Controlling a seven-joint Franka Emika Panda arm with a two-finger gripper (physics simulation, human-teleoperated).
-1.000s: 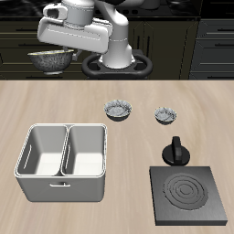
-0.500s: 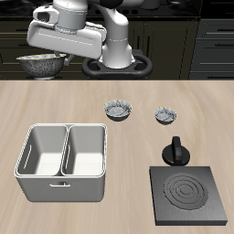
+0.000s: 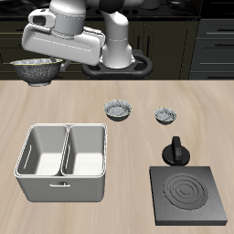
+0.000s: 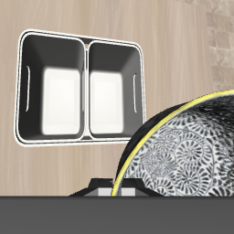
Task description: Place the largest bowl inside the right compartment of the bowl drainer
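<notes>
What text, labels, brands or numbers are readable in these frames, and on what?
None readable.
Largest bowl, held up by the end effector: mottled pattern only, no lettering.
Bowl drainer: plain grey.
Stove plate: concentric rings, no markings.
Two small bowls: speckle only.

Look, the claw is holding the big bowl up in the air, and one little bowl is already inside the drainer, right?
Not quite. Both wells of the bowl drainer are empty, as the exterior and wrist views show. The two small bowls sit on the table farther back. The claw does hold the largest bowl in the air.
</notes>
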